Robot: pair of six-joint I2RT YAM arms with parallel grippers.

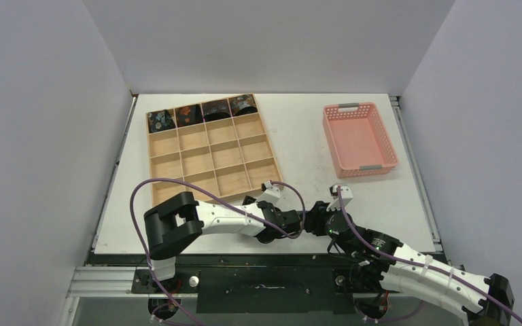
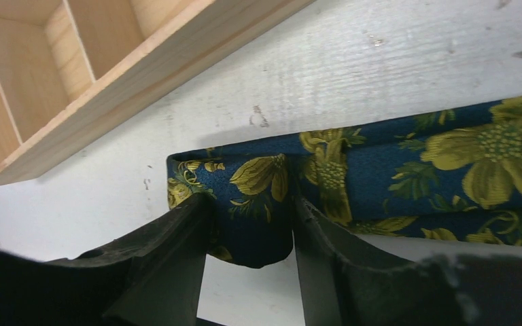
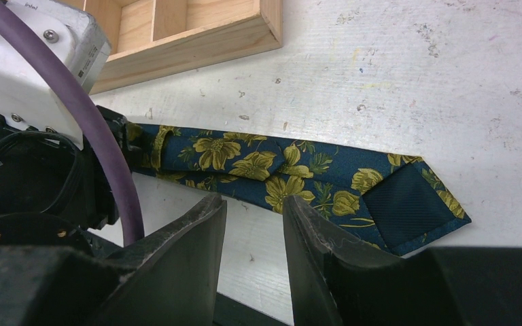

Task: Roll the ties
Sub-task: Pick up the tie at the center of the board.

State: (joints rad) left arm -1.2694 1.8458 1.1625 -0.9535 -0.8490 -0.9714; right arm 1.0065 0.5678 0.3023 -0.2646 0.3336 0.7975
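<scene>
A navy tie (image 3: 299, 173) with yellow flowers lies stretched flat on the bench (image 1: 299, 136), close to the front edge and just off the near corner of the wooden tray (image 2: 149, 71). At its wide pointed tip a patch of plain dark lining shows.

The left fingers (image 2: 177, 258) stand on either side of the tie's other end, which is folded over. The cloth fills the gap and touches both fingers, but I cannot tell whether they squeeze it or only flank it.

The right fingers (image 3: 190, 258) are apart with bare bench between them. Their tips are just short of the tie's near edge, about mid-length, and hold nothing.

Four rolled ties (image 1: 161, 121) sit in the tray's far row, one per compartment. A pink basket (image 1: 332, 139) stands to the tray's right, well apart from it.
</scene>
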